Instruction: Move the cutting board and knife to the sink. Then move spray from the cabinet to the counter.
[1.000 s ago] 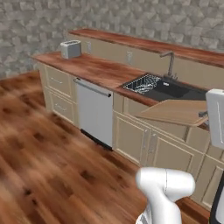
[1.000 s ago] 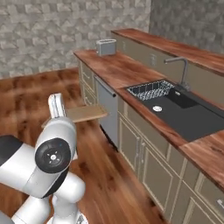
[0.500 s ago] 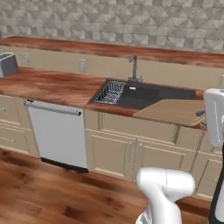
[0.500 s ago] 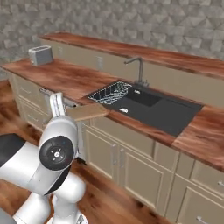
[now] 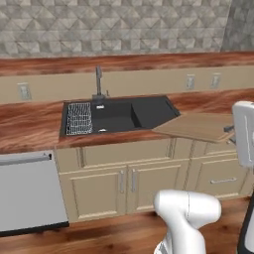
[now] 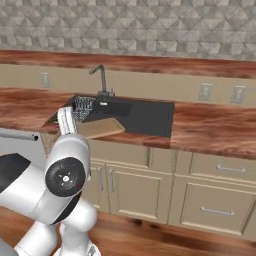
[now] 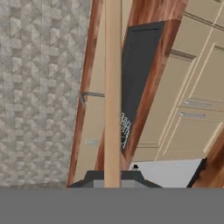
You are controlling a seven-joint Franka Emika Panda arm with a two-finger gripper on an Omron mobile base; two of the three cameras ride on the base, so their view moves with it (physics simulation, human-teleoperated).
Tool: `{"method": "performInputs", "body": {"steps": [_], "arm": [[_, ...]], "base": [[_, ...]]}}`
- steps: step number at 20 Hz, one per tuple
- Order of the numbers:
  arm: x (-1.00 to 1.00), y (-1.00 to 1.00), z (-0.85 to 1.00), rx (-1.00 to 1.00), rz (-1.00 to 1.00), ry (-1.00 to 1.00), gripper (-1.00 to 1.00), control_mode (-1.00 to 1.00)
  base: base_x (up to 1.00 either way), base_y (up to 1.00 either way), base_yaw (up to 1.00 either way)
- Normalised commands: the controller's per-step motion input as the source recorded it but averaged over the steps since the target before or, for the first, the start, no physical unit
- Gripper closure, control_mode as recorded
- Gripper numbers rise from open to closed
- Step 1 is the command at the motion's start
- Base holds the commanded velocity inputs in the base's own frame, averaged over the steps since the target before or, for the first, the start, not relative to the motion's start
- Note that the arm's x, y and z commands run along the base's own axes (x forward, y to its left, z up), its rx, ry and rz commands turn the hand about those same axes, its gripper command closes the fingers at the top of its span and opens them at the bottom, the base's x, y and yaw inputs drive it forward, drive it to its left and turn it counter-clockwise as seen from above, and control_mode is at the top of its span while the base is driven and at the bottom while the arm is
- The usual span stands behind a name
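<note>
My gripper [image 5: 229,134] is shut on one end of the cutting board [image 5: 197,126], a thin tan wooden board held flat at counter height. From the left base view it hangs over the front right corner of the sink [image 5: 155,110]. In the right base view the cutting board [image 6: 101,127] juts out from behind my arm, over the front left of the dark sink [image 6: 150,118]. The hand view shows the cutting board [image 7: 113,87] edge-on, clamped in the gripper [image 7: 113,178], with the sink [image 7: 142,65] beyond. The red-brown counter [image 5: 30,130] runs to both sides. Knife and spray are out of view.
A faucet [image 5: 98,82] stands behind the sink, and a wire dish rack [image 5: 79,119] fills its left basin. A grey dishwasher front [image 5: 30,191] sits low on the left. Beige cupboard doors [image 6: 215,200] and drawers line the counter's front, with wood floor below.
The whole picture has shifted: the base has swung round and now faces the sink head-on. The cutting board stays clamped in the gripper at the same place relative to the arm.
</note>
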Motion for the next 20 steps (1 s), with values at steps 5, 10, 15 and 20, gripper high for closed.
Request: {"method": "performInputs", "body": {"steps": [5, 10, 15, 20], "arm": [[0.00, 0.00, 0.00, 0.00, 0.00, 0.00, 1.00, 1.00], [0.00, 0.00, 0.00, 0.00, 0.00, 0.00, 1.00, 1.00], [0.00, 0.00, 0.00, 0.00, 0.00, 0.00, 1.00, 1.00], [0.00, 0.00, 0.00, 0.00, 0.00, 0.00, 1.00, 1.00]], "base": [[0.05, 0.98, -0.13], [0.25, 0.42, 0.00], [0.55, 0.00, 0.00], [0.67, 0.03, 0.00]]}}
